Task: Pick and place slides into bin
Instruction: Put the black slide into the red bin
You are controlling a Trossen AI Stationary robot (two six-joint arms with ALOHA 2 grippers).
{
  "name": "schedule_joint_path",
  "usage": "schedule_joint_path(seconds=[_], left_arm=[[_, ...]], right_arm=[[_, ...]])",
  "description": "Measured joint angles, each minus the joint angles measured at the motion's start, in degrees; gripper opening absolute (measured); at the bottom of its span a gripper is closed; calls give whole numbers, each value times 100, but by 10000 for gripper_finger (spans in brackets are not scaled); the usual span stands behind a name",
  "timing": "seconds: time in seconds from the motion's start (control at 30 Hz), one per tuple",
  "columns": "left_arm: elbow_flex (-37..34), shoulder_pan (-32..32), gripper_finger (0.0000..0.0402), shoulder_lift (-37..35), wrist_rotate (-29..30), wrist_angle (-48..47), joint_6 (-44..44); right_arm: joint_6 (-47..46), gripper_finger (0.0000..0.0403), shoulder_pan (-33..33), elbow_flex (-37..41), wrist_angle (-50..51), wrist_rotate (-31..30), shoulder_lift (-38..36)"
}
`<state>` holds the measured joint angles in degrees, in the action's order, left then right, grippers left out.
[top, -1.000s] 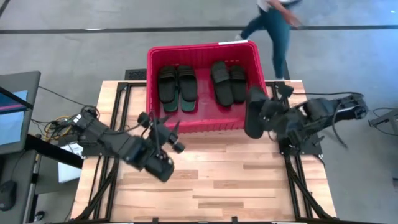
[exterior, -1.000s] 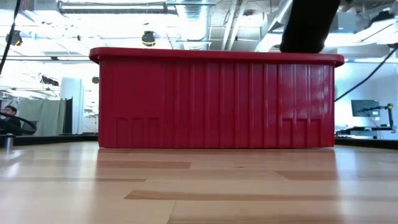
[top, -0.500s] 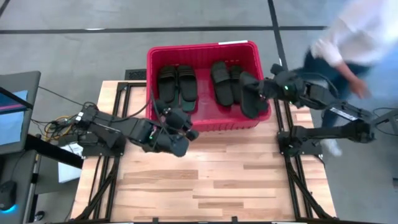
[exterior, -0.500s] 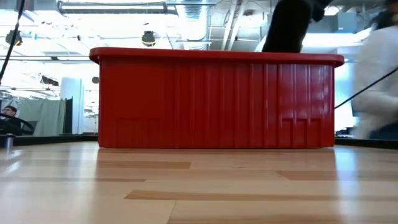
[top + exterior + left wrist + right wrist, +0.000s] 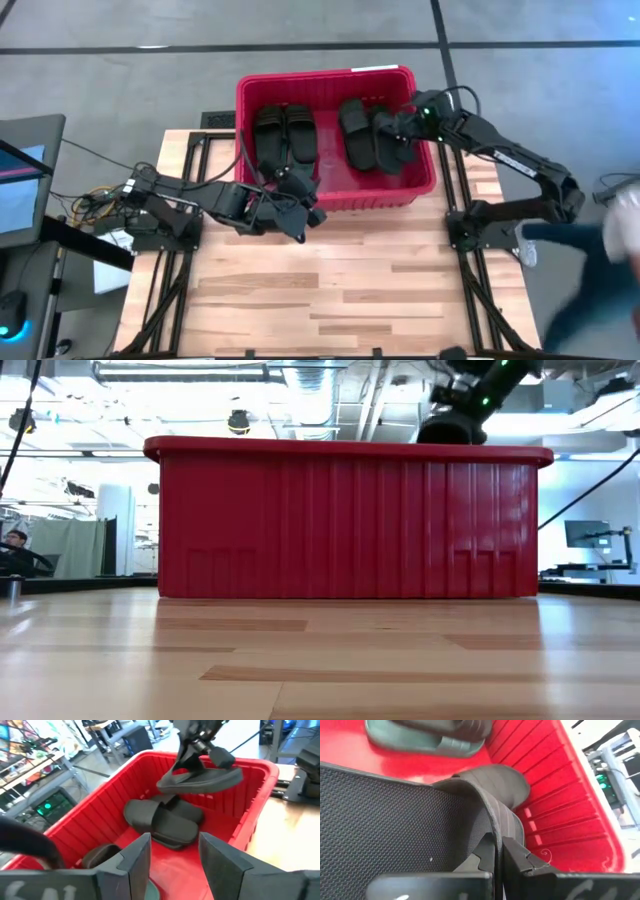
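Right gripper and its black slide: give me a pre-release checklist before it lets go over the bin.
1. Right gripper shut on the black slide: ok.
2. Slide held above the inside of the red bin, not over the rim: ok.
3. Slide clear of the bin floor: ok, it hangs in the air in the left wrist view.
4. Landing spot free: not ok, two black slides lie right beneath it.
5. Left gripper out of the drop path: ok, open at the bin's near wall.
6. Person away from the bin: ok.

Red bin holds black slides; one slide lifted above.
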<state>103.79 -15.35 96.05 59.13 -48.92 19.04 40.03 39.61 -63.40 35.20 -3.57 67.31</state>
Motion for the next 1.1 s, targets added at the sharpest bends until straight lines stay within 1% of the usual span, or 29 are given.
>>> schedule_joint_path(seconds=[0.1,0.4,0.6,0.73,0.83,1.1], left_arm=[[0,35,156,0,-103,1,-2],[0,208,156,0,-191,1,-2],[0,387,156,0,-387,19,-3],[-2,476,156,0,-491,176,-164],[-2,526,156,0,-512,342,-332],[-2,715,156,0,-957,685,-666]], right_arm=[[384,1,199,0,-85,203,227],[1692,1,401,0,-269,197,702],[1890,1,498,-4,-726,181,891],[2312,1,606,-4,-763,150,1072],[2346,1,696,-4,-769,76,1224],[2500,1,820,-7,-1051,-9,1500]])
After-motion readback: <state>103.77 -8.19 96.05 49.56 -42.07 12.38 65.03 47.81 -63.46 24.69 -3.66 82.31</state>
